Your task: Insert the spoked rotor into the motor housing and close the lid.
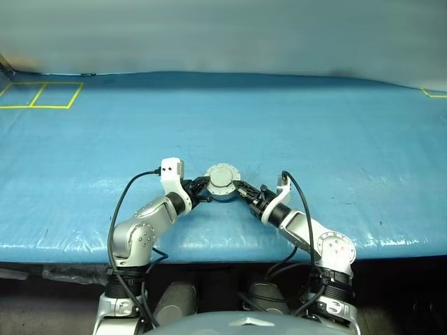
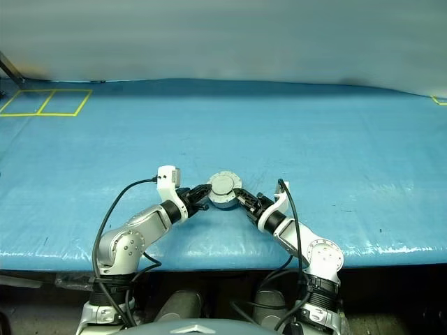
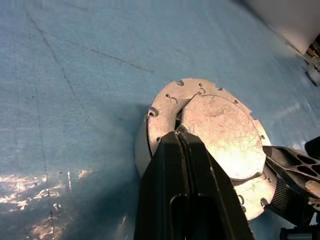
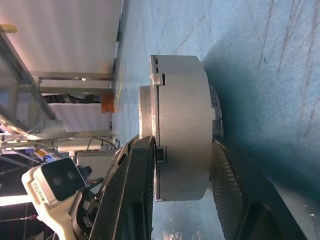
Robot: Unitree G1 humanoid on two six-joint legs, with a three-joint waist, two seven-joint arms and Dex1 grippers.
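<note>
I'm bracing the motor housing [image 1: 222, 190] mid-surface with my pinched-shut left claw [image 1: 204, 189] at nine o'clock, while my right claw [image 1: 241, 188] is clamping lid [image 1: 222, 177] and base, squeezing evenly.

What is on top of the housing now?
The grey lid lies closed on the housing. The closed lid covers the inside, so the rotor cannot be seen.

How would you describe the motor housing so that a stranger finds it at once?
Look at the blue table, near its front edge, between the two grippers. The motor housing is the small round grey metal drum there, with its flat lid closed on top.
</note>
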